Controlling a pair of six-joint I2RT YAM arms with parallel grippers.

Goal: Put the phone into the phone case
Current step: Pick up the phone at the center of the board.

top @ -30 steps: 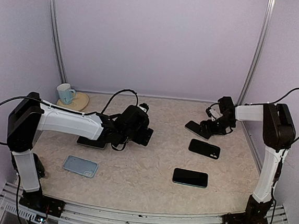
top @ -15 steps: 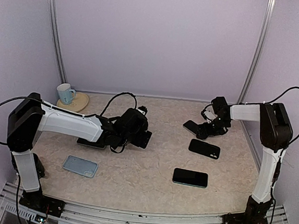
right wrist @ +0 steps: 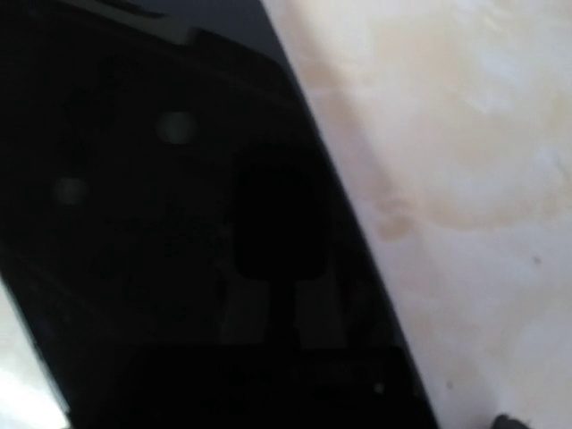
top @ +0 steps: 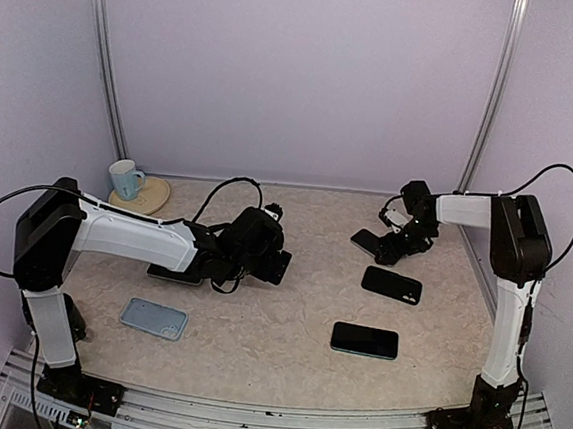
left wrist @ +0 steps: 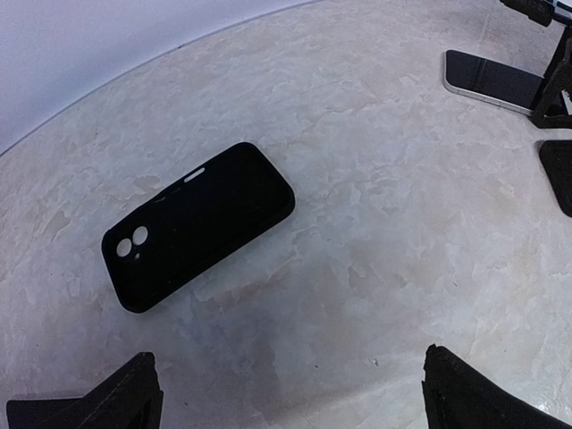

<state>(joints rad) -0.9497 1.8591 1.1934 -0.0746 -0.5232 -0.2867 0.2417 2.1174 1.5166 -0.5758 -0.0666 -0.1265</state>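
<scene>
A black phone case (left wrist: 198, 225) lies back-up on the table, its camera cut-outs showing, just ahead of my left gripper (left wrist: 295, 402). That gripper is open with nothing between its fingers (left wrist: 125, 393). In the top view my left gripper (top: 271, 255) sits mid-table. A dark-screened phone (top: 370, 243) lies at the back right, with my right gripper (top: 392, 244) low over it. Its black screen (right wrist: 179, 223) fills most of the right wrist view, very close. The right jaws stand wide and I see no grip on the phone.
A light blue case (top: 154, 317) lies at the front left. Two more dark phones (top: 392, 284) (top: 365, 340) lie on the right. A dark flat thing (top: 175, 274) lies under my left arm. A mug (top: 124, 177) on a round coaster stands at the back left.
My right gripper has turned a little over the back-right phone. The left arm has stayed still.
</scene>
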